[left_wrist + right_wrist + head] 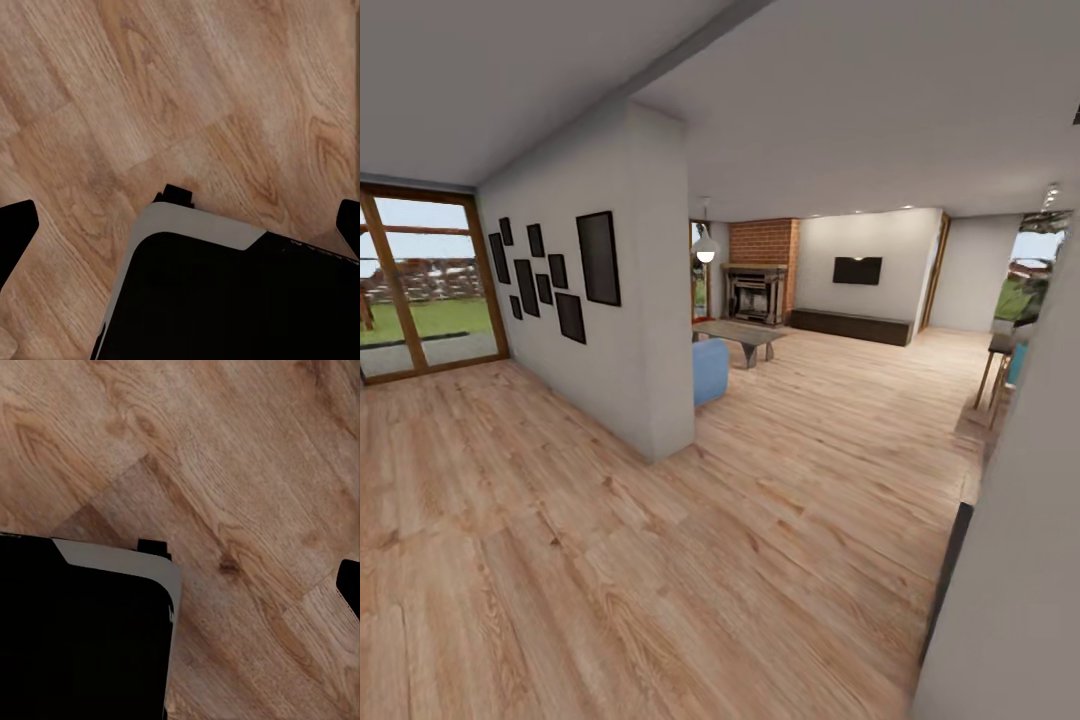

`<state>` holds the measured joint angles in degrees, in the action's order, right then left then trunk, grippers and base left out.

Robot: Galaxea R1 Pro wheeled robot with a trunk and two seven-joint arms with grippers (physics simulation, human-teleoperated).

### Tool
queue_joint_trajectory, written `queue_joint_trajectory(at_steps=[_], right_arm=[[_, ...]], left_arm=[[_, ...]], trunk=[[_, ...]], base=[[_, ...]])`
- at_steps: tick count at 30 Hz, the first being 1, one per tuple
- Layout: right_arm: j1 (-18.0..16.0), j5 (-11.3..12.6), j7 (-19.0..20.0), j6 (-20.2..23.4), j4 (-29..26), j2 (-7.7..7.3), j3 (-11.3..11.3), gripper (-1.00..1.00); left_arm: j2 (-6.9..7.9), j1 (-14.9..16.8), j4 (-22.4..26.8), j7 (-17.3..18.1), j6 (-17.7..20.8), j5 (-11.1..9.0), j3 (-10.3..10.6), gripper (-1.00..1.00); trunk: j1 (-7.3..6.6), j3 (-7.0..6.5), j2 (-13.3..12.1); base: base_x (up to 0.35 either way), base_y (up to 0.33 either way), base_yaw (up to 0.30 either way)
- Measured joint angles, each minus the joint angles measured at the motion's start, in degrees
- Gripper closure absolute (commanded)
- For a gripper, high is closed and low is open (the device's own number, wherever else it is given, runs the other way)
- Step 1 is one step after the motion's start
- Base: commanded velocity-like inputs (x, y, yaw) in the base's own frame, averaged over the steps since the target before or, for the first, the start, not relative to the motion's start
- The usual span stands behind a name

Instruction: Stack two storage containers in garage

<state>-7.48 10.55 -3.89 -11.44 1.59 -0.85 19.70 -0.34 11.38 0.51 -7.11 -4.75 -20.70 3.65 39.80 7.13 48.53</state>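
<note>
Wood-plank flooring (660, 560) leads toward the brick fireplace (762, 270); both end effectors apparently spread wide.

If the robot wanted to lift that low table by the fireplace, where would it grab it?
Probably the thin flat top of the low table, pinched at each long edge, coming from the open floor side, since the blue seat crowds its left end. Finer details are too distant.

Nothing readable anywhere here, honestly. The dark frames (598, 257) on the near left wall are blank black, the wall-mounted screen (857, 270) at the far end is off, and the robot base (225, 292) over the wood planks carries no label.
</note>
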Motion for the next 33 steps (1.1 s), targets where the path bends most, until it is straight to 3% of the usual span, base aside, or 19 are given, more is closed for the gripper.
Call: queue_joint_trajectory(at_steps=[33], right_arm=[[0.00, -0.01, -0.36, -0.04, 0.00, 0.45, 0.01, -1.00]], left_arm=[[-0.08, 0.00, -0.04, 0.02, 0.00, 0.00, 0.07, -1.00]], trunk=[[0.00, 0.00, 0.00]], base=[[0.321, 0.000, 0.000]])
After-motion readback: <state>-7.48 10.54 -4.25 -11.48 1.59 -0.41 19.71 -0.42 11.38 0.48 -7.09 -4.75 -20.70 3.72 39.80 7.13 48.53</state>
